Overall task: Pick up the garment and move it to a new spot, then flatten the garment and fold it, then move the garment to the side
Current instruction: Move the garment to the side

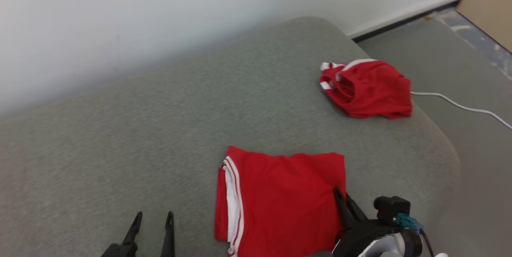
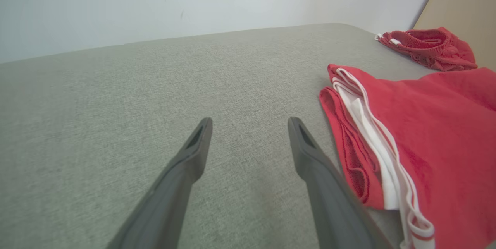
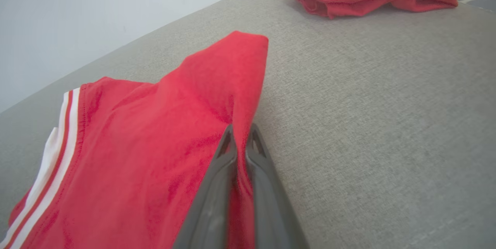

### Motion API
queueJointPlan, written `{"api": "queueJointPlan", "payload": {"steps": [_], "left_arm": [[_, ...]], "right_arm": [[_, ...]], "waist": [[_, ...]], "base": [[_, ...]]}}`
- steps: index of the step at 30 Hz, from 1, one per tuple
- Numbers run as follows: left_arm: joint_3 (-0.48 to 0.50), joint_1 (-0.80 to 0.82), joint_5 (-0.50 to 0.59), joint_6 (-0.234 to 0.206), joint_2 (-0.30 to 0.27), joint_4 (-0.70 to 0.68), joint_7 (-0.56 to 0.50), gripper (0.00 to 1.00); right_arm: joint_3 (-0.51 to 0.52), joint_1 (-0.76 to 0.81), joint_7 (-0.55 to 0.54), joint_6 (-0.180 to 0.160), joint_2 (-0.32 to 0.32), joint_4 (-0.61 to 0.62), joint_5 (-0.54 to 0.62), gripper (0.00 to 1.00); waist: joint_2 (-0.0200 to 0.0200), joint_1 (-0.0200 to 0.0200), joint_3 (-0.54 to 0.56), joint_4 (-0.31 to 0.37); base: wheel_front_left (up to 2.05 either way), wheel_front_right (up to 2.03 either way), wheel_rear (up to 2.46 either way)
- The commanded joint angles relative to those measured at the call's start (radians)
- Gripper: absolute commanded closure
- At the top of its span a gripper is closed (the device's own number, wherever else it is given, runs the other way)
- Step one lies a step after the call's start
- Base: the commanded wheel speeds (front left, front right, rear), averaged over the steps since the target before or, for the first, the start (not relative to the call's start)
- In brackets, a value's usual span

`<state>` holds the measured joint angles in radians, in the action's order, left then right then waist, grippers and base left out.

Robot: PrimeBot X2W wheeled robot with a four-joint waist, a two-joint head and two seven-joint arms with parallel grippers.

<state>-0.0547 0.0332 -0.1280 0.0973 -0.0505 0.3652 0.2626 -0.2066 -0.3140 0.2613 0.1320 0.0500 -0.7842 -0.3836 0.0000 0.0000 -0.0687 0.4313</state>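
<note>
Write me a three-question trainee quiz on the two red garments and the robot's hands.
1. True or false: the right hand is shut on the folded red fabric garment with white stripes.
2. Pick one: the left hand is A) open and empty, B) shut on a white cup, C) holding a blue towel.
3. Fill in: on the grey fabric surface, the crumpled red fabric garment lies ____ from the folded one (touching or apart).
Key: 1 true; 2 A; 3 apart.

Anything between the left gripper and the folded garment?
Nothing visible. Bare grey cushion separates the open left gripper from the folded garment and its striped edge. The right gripper is shut on its opposite edge. A second, crumpled garment lies apart near the far right corner.
</note>
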Motion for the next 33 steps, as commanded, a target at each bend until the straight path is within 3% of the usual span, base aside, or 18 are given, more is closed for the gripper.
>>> {"api": "queueJointPlan", "payload": {"steps": [1, 9, 19, 33], "left_arm": [[-0.004, 0.028, 0.006, 0.006, 0.000, 0.005, 0.003, 0.00], [-0.045, 0.099, 0.019, 0.023, -0.001, 0.044, 0.003, 0.00], [-0.034, 0.100, 0.037, 0.027, -0.001, 0.035, 0.003, 0.00], [-0.003, 0.086, 0.088, 0.031, -0.018, -0.034, 0.003, 0.00]], "right_arm": [[0.013, 0.006, 0.004, -0.003, 0.000, 0.014, 0.000, 1.00], [0.078, 0.041, 0.004, -0.003, 0.001, 0.078, 0.015, 1.00], [0.066, 0.026, 0.004, -0.003, 0.000, 0.106, 0.013, 1.00], [-0.039, -0.325, 0.004, -0.003, 0.018, 0.009, 0.172, 1.00]], "waist": [[0.0000, 0.0000, -0.049, 0.097], [0.0000, 0.0000, -0.084, 0.110], [0.0000, 0.0000, -0.107, 0.108], [0.0000, 0.0000, -0.168, 0.096]], "base": [[0.00, 0.00, 0.00], [0.00, 0.00, 0.00], [0.00, 0.00, 0.00], [0.00, 0.00, 0.00]]}}
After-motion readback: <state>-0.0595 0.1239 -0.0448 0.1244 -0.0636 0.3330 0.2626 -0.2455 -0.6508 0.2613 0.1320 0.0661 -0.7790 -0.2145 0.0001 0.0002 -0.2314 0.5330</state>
